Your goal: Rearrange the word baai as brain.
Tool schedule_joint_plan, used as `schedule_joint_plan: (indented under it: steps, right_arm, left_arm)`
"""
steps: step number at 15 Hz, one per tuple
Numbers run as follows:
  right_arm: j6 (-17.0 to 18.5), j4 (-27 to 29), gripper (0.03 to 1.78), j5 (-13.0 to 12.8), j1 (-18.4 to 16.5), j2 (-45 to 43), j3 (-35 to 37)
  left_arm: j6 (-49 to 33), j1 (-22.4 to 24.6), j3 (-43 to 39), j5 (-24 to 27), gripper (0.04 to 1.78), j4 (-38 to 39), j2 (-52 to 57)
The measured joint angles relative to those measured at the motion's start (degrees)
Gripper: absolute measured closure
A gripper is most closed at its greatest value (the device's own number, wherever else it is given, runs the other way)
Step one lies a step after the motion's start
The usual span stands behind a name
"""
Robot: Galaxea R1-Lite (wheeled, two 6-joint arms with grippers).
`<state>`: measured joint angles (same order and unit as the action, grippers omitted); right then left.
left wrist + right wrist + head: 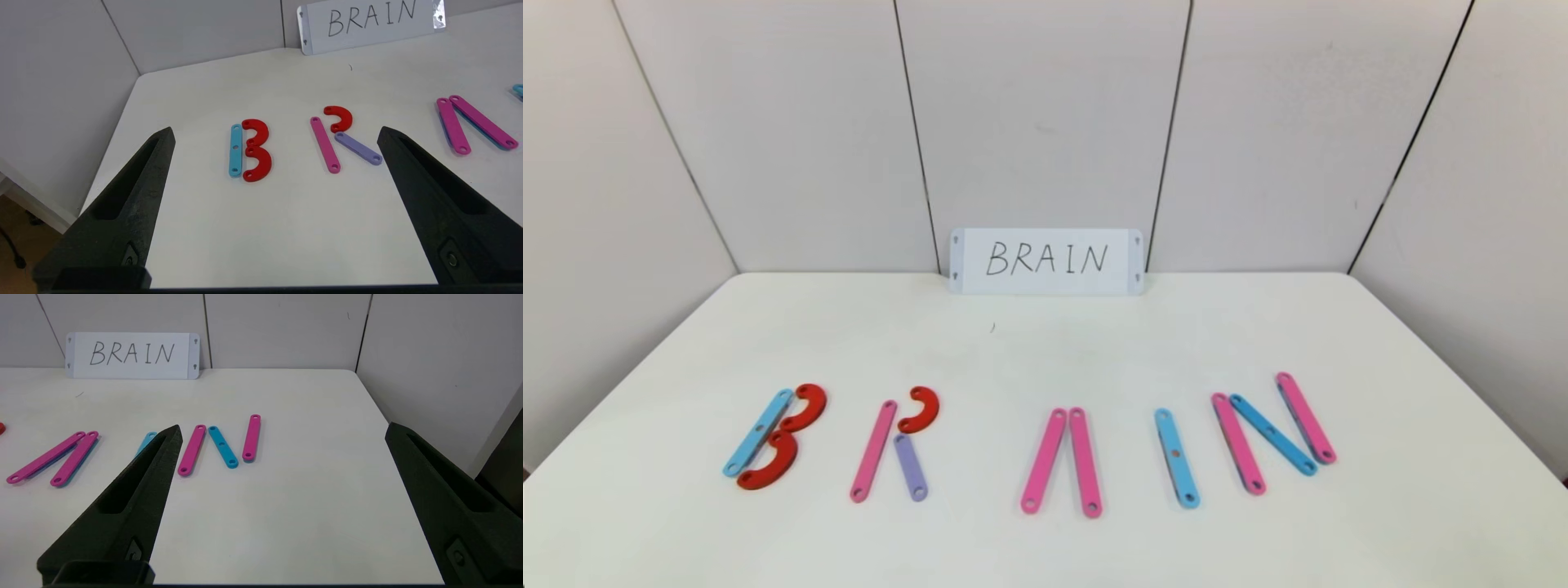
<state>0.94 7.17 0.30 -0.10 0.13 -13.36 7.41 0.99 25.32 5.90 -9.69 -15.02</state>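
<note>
On the white worktop [1045,351] the letters already read almost as the card [1046,260] at the back asks. From the robot's left to its right lie the B [772,438], the R [894,447], the A [1062,461], the I [1176,457] and the N [1272,431], in one row in front of the card. The A is only two pink strips that meet at the far end and spread toward the robot, with no cross strip visible between them; in the wrist views a light-blue strip seems to lie hidden under them, but this I cannot tell for sure. So I judge the task nearly finished, and the A is the one letter that may still want a move.

Neither arm shows in the head view. The left gripper [276,134] hangs above the near left part of the worktop, its fingers [135,196] spread wide and holding nothing; the B and the R lie beyond them, farther from the robot. The right gripper [282,430] hangs above the near right part, its fingers [135,490] also spread wide and empty, with the N and the I beyond them.

The A lies near the middle of the row, its strips running with their long axis away from the robot. It is between the two arms, so neither is clearly nearer. There are no containers here
</note>
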Motion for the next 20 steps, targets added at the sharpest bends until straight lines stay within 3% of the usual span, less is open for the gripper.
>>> schedule_joint_plan:
  steps: [4, 9, 14, 17, 20]
  right_arm:
    - [-0.3, -3.3, 0.07, -0.1, 0.0, -0.2, 2.4]
    - [-4.4, -11.9, 0.07, -0.7, 0.0, -0.2, 9.7]
    - [-5.1, -10.6, 0.07, -0.9, 0.0, -0.2, 13.0]
    - [-4.0, -6.9, 0.07, -0.8, 0.0, -0.2, 13.4]
    - [-2.2, -6.9, 0.07, -0.9, 0.0, -0.2, 13.4]
  left_arm:
    - [0.0, -1.0, -1.4, -0.4, 0.08, 0.1, 3.5]
    - [0.0, -1.1, -11.1, -0.4, 0.08, 6.9, 10.9]
    - [0.1, -1.1, -22.2, -0.5, 0.08, 11.6, 14.5]
    - [0.1, -1.1, -24.5, -2.0, 0.08, 11.4, 14.9]
    - [-0.8, -1.1, -25.2, -3.8, 0.08, 9.9, 14.9]
